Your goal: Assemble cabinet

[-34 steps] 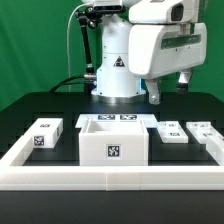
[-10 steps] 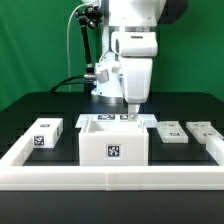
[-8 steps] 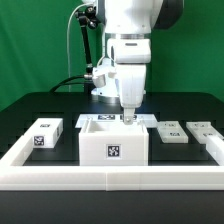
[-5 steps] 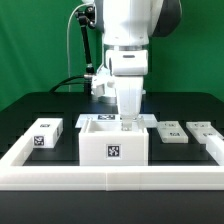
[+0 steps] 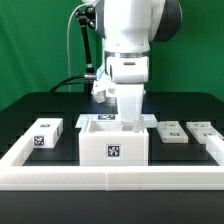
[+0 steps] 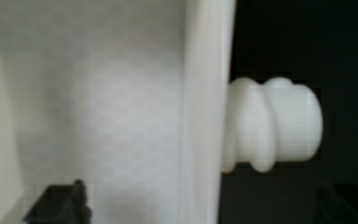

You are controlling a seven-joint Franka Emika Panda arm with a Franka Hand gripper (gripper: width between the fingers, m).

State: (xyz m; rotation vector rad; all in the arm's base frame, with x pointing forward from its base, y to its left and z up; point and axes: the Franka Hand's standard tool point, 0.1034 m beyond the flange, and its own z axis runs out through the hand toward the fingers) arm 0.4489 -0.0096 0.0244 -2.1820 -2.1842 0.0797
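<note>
Your end effector (image 5: pixel 128 120) hangs straight down at the back wall of the cabinet body (image 5: pixel 113 148), a little toward the exterior view's right of that wall's middle, with its tips down at the rim. The arm (image 5: pixel 128 40) stands almost vertical above it, the wrist stacked over the box and the base behind.

In the wrist view the end effector (image 6: pixel 210 203) is released. Its two dark fingertips (image 6: pixel 60 204) sit wide apart at opposite edges of the picture, and the bright edge of the body's wall runs between them. You cannot tell from here whether either pad touches that wall. A ribbed white knob (image 6: pixel 274 120) juts from the wall's far side, over dark table.

The cabinet body sits mid-table (image 5: pixel 35 105), open top up, just behind the low white border frame (image 5: pixel 110 180). The marker board (image 5: pixel 104 117) lies right behind the body, reaching out on both sides of the end effector.

On the exterior view's left, a tagged block (image 5: pixel 45 133) stands well apart from the body, with bare table between them. On the right, a small panel (image 5: pixel 172 132) lies near the body's back corner. A second panel (image 5: pixel 203 131) lies beyond it, close to the frame's side rail.
</note>
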